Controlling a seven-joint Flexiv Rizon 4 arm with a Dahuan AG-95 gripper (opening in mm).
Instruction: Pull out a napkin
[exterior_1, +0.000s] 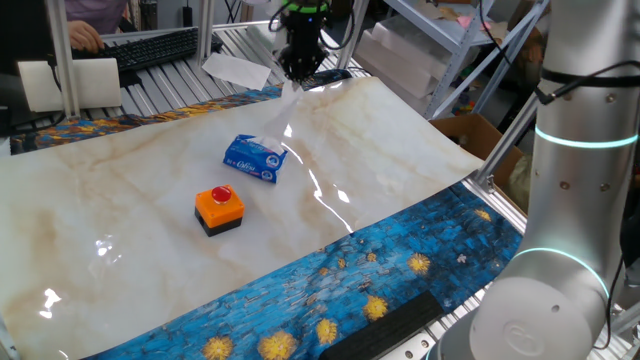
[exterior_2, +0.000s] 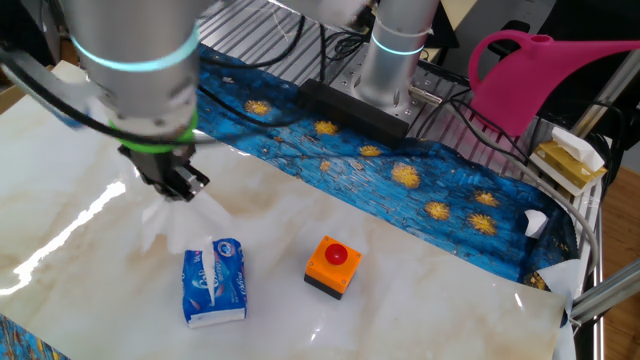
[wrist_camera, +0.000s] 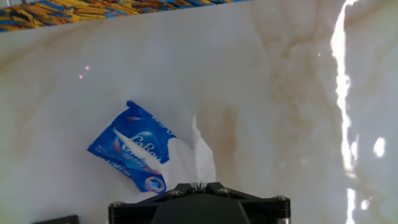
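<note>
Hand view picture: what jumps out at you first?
A white napkin hangs pinched in the gripper, lifted above the marble table. Below it, to the left, lies the blue packet, with more tissue poking from its opening. In the fixed views an orange box with a red button sits near the packet.

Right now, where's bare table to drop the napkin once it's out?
Gripper holds the napkin above the blue packet. Bare marble lies left of the packet and past the orange button box toward the starry cloth. Crowded only around packet and box.
</note>
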